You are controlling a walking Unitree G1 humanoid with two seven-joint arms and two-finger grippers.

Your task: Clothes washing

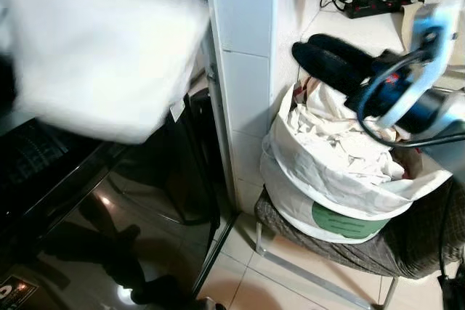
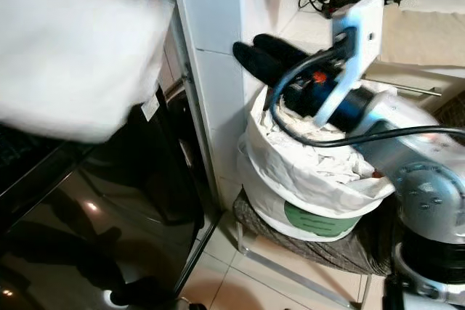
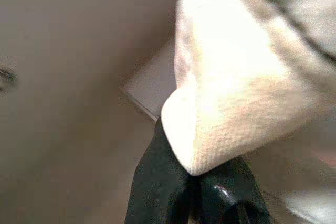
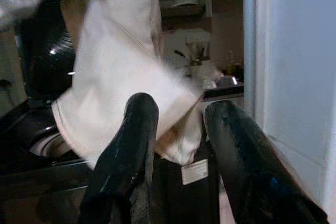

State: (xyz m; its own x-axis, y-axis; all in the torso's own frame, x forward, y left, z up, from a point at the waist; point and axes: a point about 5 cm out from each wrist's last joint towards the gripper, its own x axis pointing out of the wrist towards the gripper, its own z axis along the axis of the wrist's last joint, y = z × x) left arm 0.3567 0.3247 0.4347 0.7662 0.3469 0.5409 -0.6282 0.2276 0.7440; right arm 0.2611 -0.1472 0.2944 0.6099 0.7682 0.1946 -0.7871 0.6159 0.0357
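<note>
From the left eye, a white garment (image 1: 94,49) is seen lifted high and blurred, hanging over the dark glossy washing machine (image 1: 109,208); it is judged to be held up there so that it can be dropped into the machine. Past the white tiled pillar (image 1: 243,70), the right gripper (image 1: 327,56) is held above a white laundry bag (image 1: 341,179) that is propped on a grey chair (image 1: 407,241), full of crumpled white clothes (image 1: 341,136). The two black fingers are seen spread apart with nothing between them, presumably parked over the bag so the next piece can be reached.

From the right eye, the same garment (image 2: 73,49) is shown with a small label just below its lower edge, stuck on the machine's black front. The right gripper (image 2: 265,52) is pointed toward the pillar, the bag (image 2: 305,172) lying directly beneath it.

In the left wrist view, the left gripper (image 3: 197,182) is caught closed tight, and a fold of the white cloth (image 3: 231,103) is pinched right at the fingertips, the rest of the cloth bulging outward beyond them. The bunched corner is judged to be gripped so the piece hangs free below.

In the right wrist view, the fingers (image 4: 131,145) are seen parted, with empty air between them. Ahead of the tips, well apart, the hanging garment (image 4: 121,87) is held in the air in front of the washing machine (image 4: 37,140), the machine's label (image 4: 195,171) visible in the gap between the fingers. The loading step is judged to be under way, with much laundry left in the bag.
</note>
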